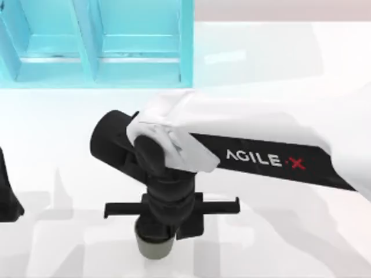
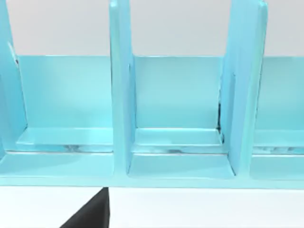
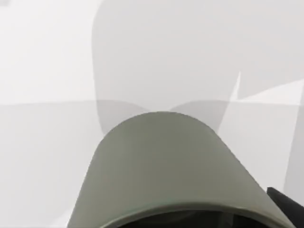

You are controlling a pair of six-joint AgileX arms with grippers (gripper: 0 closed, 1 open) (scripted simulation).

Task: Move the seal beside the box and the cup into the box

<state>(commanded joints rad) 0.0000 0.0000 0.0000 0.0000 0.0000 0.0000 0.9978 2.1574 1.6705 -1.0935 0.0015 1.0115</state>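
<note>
Olive-grey cylindrical cup (image 1: 155, 247) standing upright on the white desk (image 1: 278, 231), well apart from the turquoise compartmented box (image 1: 98, 46).

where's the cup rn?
Top view: cup sits at the table's near edge, left of centre, directly under the right gripper, well short of the box.

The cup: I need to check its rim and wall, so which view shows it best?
The right wrist view: the cup is close up there, its olive-grey wall and part of its rim in sight. In the top view the right tool sits over the cup, leaving much of its near wall in sight. The left wrist view faces the box.
</note>
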